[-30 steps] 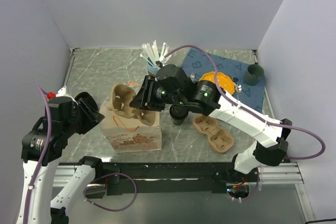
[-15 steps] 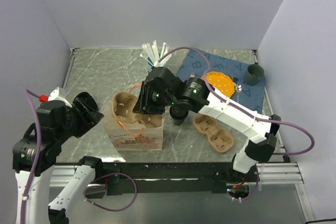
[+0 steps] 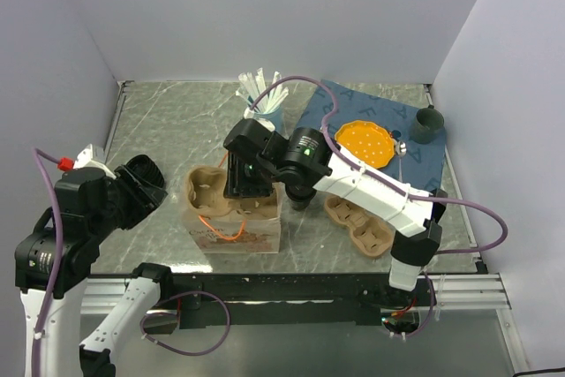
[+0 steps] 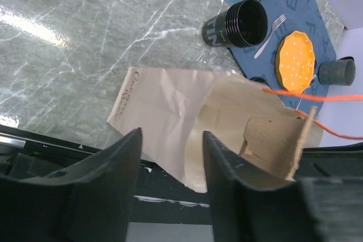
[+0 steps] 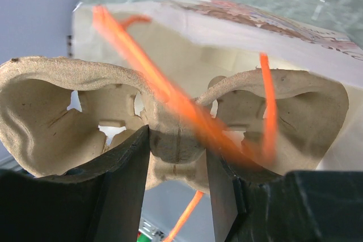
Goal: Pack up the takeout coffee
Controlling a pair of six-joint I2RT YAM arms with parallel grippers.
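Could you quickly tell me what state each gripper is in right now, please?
Left gripper: open, holding nothing.
Right gripper: shut on the pulp cup carrier, over the paper bag.

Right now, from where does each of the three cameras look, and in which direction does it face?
Top camera: high behind the arm bases, looking down on the table; both arms show, the right hand holding a cup tray at the paper bag.
Left wrist: on the left arm, looking down across the paper bag toward the orange plate; the open left hand frames the bottom.
Right wrist: close above the paper bag's mouth; the right hand pinches the cup tray.
Shared: all three show the paper bag.
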